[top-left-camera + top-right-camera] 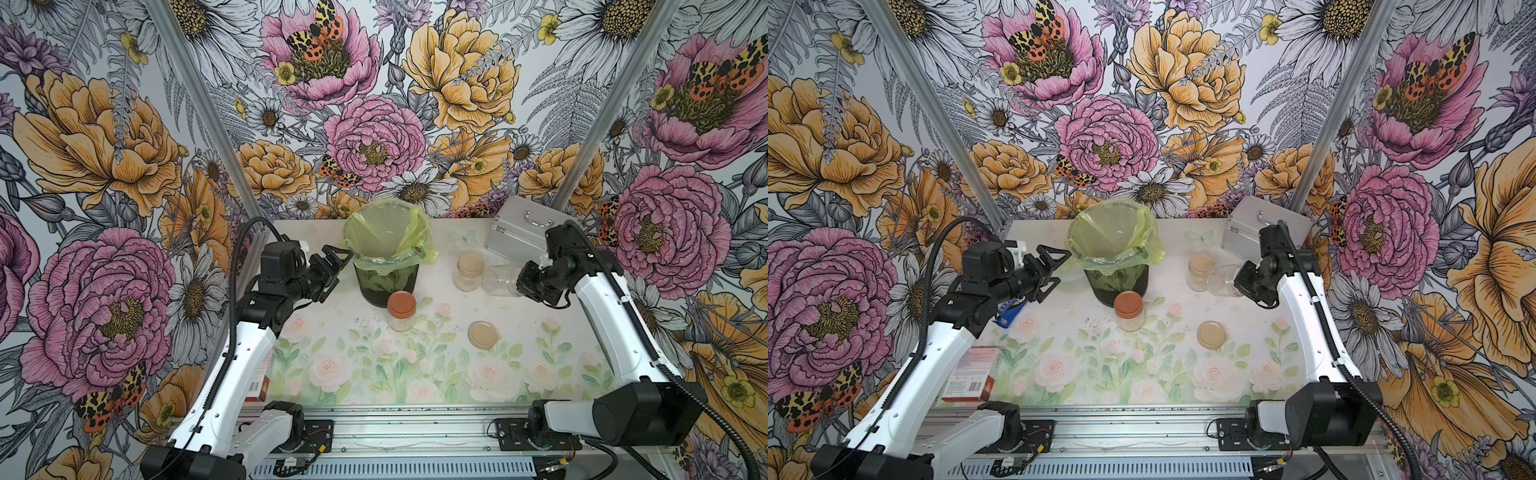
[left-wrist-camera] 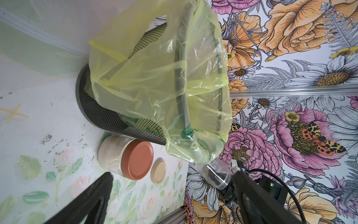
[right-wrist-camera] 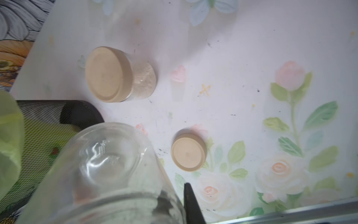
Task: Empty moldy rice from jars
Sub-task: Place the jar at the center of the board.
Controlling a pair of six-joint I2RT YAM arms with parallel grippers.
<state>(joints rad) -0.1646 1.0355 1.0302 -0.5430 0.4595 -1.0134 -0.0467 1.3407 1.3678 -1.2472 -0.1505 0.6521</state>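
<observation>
1. The right wrist view shows that the empty jar (image 3: pixel 108 170) is clear inside. The right gripper (image 1: pixel 521 281) is pinching it, tipped on its side, just beside the beige-lid jar (image 1: pixel 468 272).
2. The left wrist view shows moldy rice (image 2: pixel 109 151) in the red-lid jar (image 2: pixel 126 157), which stands by the bin (image 2: pixel 108 114).
3. A top view shows the left gripper (image 1: pixel 334 270) spread wide, holding nothing.
4. Count: three jars, two of them closed, one loose lid (image 1: pixel 483 334) on the table (image 1: pixel 374 374), one bin.
</observation>
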